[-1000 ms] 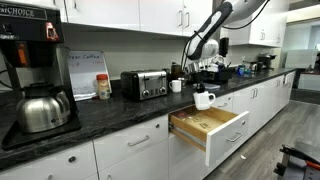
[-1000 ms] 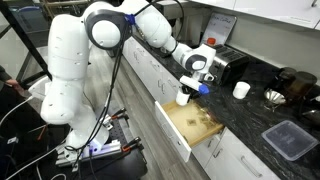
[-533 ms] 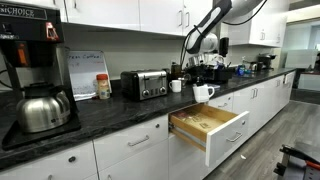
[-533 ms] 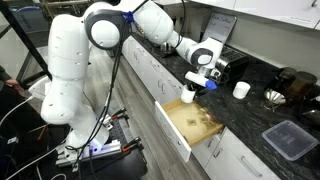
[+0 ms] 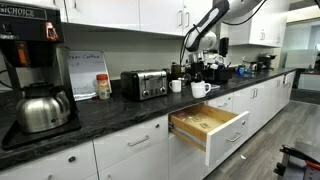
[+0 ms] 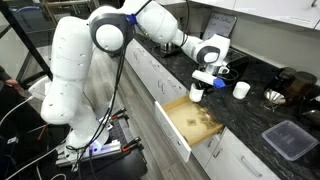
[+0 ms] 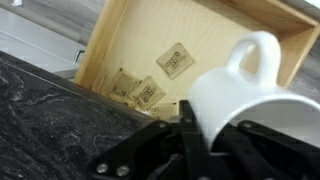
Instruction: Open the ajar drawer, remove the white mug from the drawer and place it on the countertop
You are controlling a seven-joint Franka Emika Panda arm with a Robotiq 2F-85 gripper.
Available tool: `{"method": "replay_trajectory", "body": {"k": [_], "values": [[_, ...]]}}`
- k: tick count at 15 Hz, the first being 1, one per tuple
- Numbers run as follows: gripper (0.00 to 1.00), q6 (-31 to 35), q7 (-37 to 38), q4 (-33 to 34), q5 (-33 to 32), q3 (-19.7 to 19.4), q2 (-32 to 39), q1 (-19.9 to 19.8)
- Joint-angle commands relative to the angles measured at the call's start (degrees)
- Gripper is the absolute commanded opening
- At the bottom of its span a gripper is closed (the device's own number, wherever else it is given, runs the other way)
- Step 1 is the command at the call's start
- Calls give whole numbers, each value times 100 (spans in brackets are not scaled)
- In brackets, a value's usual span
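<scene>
As far as my wrist view shows, the gripper point(image 7: 205, 140) has its jaws pinching the wall of the white mug point(image 7: 250, 100), handle turned away from the fingers. The mug hangs in the air where the open drawer point(image 6: 195, 125) meets the countertop point(image 6: 255, 118). Paper sachets point(image 7: 175, 60) lie on the drawer's pale wood floor. A second white mug point(image 6: 241, 90) stands on the stone nearby.

silver toaster point(image 5: 146, 84) at centre, flanked by a labelled jar point(image 5: 103, 87) and a propped white sign point(image 5: 84, 70); steel carafe point(image 5: 42, 108) below a black coffee maker point(image 5: 25, 45); second white mug point(image 6: 241, 90) near a lidded plastic container point(image 6: 287, 138); paper sachets point(image 7: 175, 60) lying on pale wood.
</scene>
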Motion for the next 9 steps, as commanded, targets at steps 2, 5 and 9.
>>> {"method": "replay_trajectory", "body": {"k": [2, 5, 9], "values": [[8, -12, -33, 83, 52, -91, 60, 75], [8, -12, -32, 132, 52, -89, 108, 73], [2, 16, -38, 202, 18, -102, 144, 79]]}}
